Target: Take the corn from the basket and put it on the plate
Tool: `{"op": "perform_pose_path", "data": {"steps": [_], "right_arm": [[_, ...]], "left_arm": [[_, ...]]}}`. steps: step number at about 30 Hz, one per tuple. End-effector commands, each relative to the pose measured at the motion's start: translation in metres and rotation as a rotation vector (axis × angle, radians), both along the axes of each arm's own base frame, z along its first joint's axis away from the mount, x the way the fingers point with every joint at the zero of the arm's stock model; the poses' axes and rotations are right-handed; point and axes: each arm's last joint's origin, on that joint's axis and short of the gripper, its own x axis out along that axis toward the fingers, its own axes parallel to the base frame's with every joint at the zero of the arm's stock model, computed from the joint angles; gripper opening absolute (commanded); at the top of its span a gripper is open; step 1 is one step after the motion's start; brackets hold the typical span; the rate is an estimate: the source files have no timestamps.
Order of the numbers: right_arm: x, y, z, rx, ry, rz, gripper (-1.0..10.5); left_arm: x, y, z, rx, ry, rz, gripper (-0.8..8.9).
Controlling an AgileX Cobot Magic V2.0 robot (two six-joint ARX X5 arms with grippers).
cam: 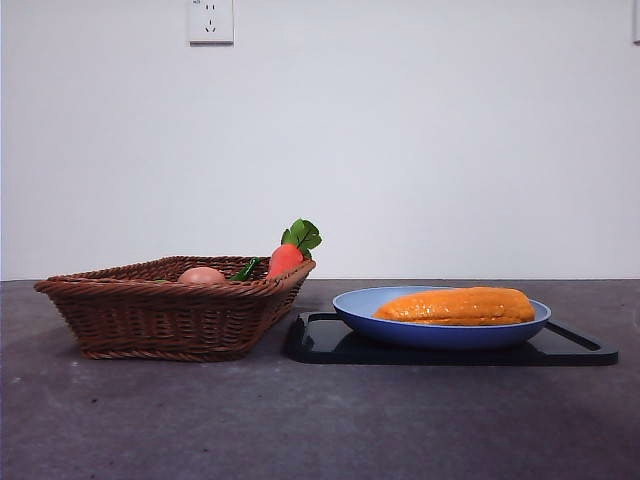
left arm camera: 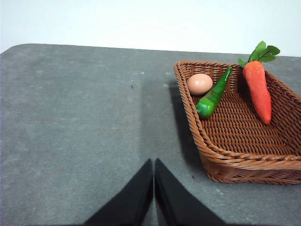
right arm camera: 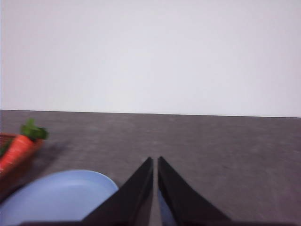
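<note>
The orange-yellow corn (cam: 457, 306) lies flat on the light-blue plate (cam: 440, 330), spanning most of its width. The brown wicker basket (cam: 160, 310) stands to the plate's left and holds no corn. My left gripper (left arm camera: 154, 162) is shut with nothing in it, above bare table beside the basket (left arm camera: 244, 155). My right gripper (right arm camera: 155, 160) is also shut and holds nothing, hovering near the rim of the plate (right arm camera: 56, 197); the corn is out of that view. Neither arm shows in the front view.
A red carrot with green leaves (left arm camera: 257, 89), a green pepper (left arm camera: 212, 96) and a pinkish-tan egg (left arm camera: 199, 84) lie in the basket. The plate rests on a flat black tray (cam: 570, 348). A white wall with a socket (cam: 211, 20) stands behind the table.
</note>
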Motion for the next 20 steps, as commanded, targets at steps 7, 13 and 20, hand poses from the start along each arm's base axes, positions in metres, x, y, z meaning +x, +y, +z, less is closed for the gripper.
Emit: {"op": "perform_pose_path", "data": {"steps": [7,13,20], "right_arm": [[-0.007,-0.002,-0.054,-0.021,-0.013,-0.037,0.0],[-0.007,-0.002,-0.072,-0.016,0.049,-0.044,0.0],[-0.009,-0.002,-0.078,-0.013,0.106,-0.042,0.0]], "left_arm": [[0.001,0.000,-0.009,-0.004,0.027,0.003,0.04],[0.001,0.000,-0.009,-0.004,0.027,0.003,0.04],[0.001,0.000,-0.009,-0.004,0.027,0.003,0.04]]}}
